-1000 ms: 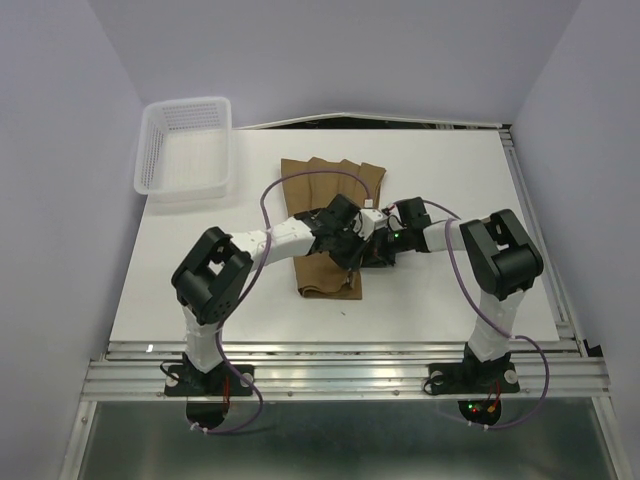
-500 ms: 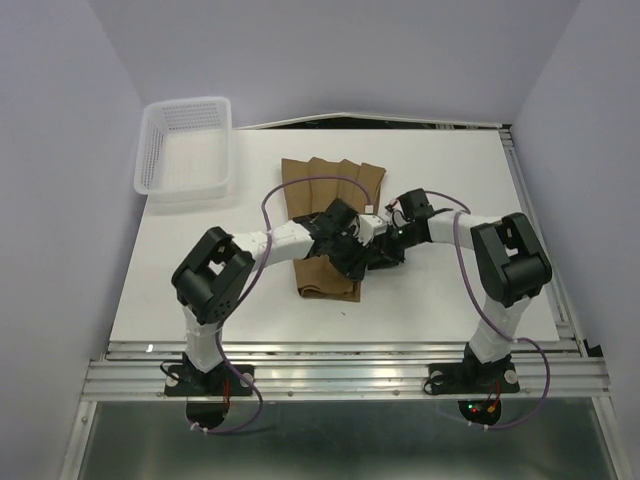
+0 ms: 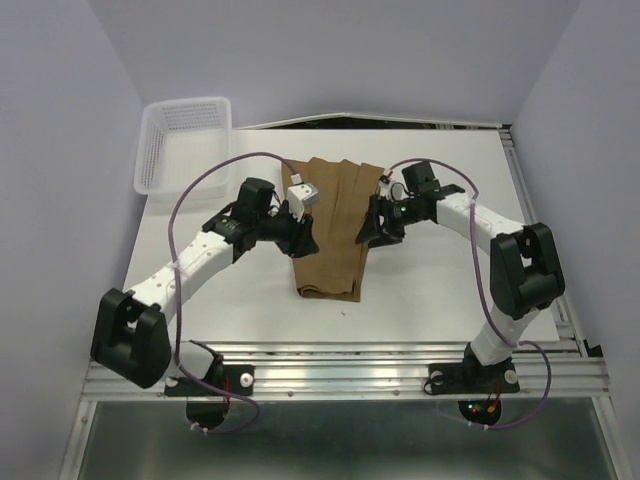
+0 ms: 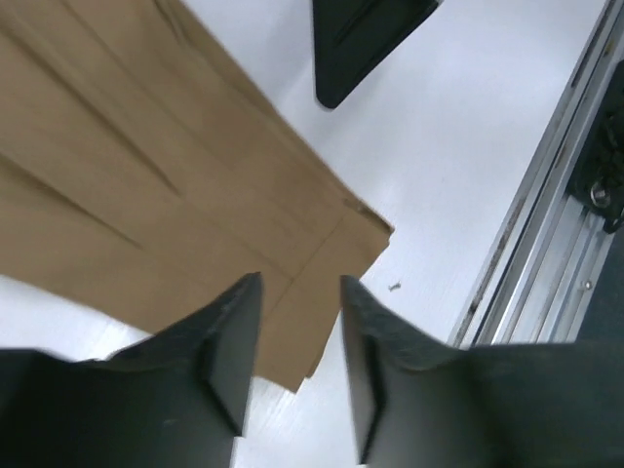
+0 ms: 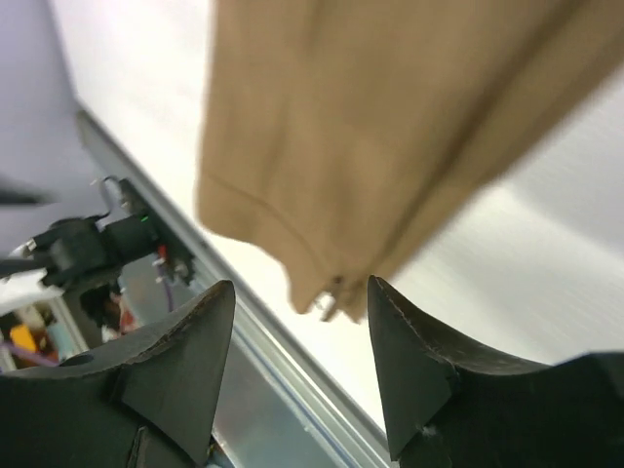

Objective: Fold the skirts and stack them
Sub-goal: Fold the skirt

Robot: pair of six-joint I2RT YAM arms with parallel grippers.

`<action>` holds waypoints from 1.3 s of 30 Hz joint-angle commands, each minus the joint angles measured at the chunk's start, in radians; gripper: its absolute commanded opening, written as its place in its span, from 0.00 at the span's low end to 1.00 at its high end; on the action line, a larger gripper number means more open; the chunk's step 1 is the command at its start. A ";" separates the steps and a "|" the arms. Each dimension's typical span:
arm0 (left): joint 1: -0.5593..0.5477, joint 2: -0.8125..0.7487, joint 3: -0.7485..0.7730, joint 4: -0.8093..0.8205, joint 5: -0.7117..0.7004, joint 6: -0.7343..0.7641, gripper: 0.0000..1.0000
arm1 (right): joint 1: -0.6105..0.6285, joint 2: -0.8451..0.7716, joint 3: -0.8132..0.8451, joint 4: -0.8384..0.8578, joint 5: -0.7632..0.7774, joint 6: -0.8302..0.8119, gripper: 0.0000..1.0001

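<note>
We see the tan skirt (image 3: 335,235) lying flat in the middle of the counter (image 3: 450,290), our left pincer (image 4: 299,280) by its left edge, our right pincer (image 5: 301,285) by its right, both released.

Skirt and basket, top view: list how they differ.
The skirt is tan cloth, lying flat mid-table; the basket is white mesh plastic with raised walls. The left gripper and right gripper flank the skirt; the basket sits apart at the far-left corner. Both rest on the table.
</note>
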 commanded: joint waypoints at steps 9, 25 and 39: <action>0.101 0.402 -0.044 -0.129 0.247 0.067 0.27 | 0.141 0.227 -0.015 0.080 -0.216 -0.067 0.57; 0.006 0.153 0.025 -0.133 -0.082 0.237 0.66 | 0.117 0.002 -0.100 0.076 -0.028 0.061 0.63; -0.104 -0.133 -0.288 0.196 -0.403 0.381 0.74 | 0.104 0.027 -0.443 0.390 0.045 0.405 0.71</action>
